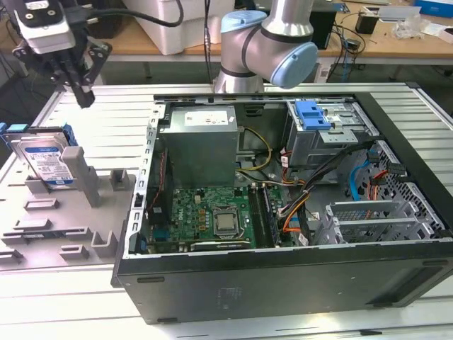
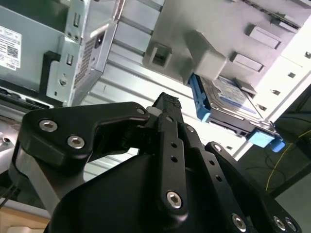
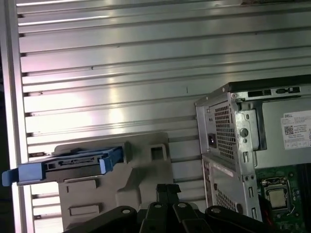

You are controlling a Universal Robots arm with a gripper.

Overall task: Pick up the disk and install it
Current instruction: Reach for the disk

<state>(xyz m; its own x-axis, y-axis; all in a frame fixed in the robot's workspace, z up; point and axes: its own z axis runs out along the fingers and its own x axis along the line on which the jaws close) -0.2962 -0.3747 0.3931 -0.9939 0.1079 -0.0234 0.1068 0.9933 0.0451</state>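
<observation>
Fingers pressed together and holding nothing, the hand [image 1: 85, 93] hangs in the air over the ribbed metal counter [image 1: 117, 117], near the far corner on the exterior view's left. In both wrist views the two black fingertips [image 2: 168, 103] meet with no gap between them, and nothing is caught there. The disk [image 1: 45, 160] lies below the hand and a little toward the exterior view's left, clear of the fingers and not touched by them. It stands on edge, tilted, in a grey holder [image 1: 79, 207] on the counter, its white-and-blue label facing outward and its blue frame running along its edges. An upright post of the holder rises just beside it. In the second wrist view the disk [image 2: 232, 103] shows past the fingertips, tucked behind a block of the holder, with a blue tab jutting from its end. In the first wrist view it [image 3: 74, 162] appears edge-on as a blue-framed slab seated on the holder. Beyond the holder, toward the exterior view's right, sits the open computer case [image 1: 283, 287] with its grey power supply box [image 1: 202, 142], green board and a blue drive carrier [image 1: 312, 115].
</observation>
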